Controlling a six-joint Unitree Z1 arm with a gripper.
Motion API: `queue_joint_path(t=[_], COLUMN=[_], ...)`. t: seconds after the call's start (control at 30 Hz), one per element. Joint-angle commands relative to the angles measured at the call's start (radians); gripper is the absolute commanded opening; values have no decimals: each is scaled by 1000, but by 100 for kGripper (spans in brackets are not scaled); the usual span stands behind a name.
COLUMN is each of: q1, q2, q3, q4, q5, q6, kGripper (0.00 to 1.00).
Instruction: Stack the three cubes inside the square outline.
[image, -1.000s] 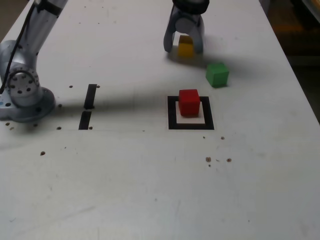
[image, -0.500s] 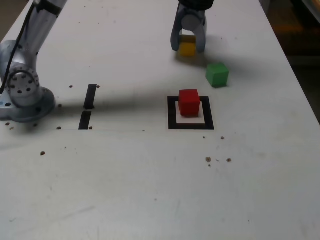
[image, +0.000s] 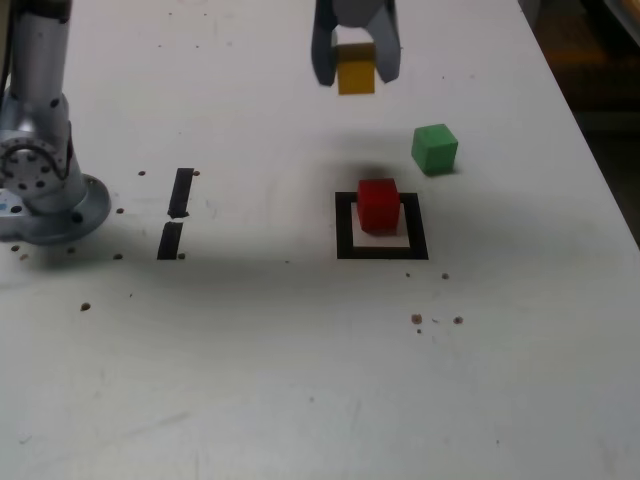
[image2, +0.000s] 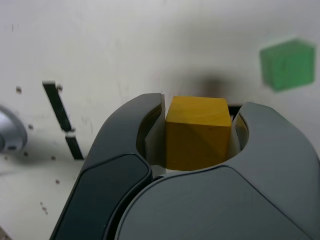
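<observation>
So your gripper (image: 355, 68) is clamped shut on the yellow cube (image: 355, 72), holding it up off the table (image: 300, 380), back behind the square outline (image: 381, 252) in the exterior view. The red cube (image: 378, 205) sits inside the outline, pushed toward its far edge rather than centred. The green cube (image: 434, 149) is loose on the table, behind the outline and a bit to the exterior view's right.

Stuff I'd watch if I were you:

- Red is off-centre in the frame, so aim at the block, not at the middle of the square. Go for the middle and yellow probably lands half off and tips.
- Come down too hard or at a slant and you could shove red across the black line. It's a small block, likely slides easily.
- Green sits fairly near the path to the outline. A wide swing to that side might clip it.

View differences: the wrist view shows the grip properly, with the yellow cube (image2: 198, 131) squeezed between both jaws, faces looking flush, plus the green cube (image2: 287, 64) blurry in the background. It shows no red cube or outline that I can make out, though. The exterior view gives you all three cubes, the outline and the cube's shadow on the table, so line up with that one.
</observation>
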Motion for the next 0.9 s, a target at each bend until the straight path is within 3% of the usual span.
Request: queue_joint_path(t=[0.0, 0.27, 0.87], q1=[-68, -223, -242], q2=[3, 39, 136], q3=[10, 1, 43], q4=[1, -3, -68], q5=[-8, -51, -60], q6=[-166, -327, -344], kGripper=[17, 17, 17])
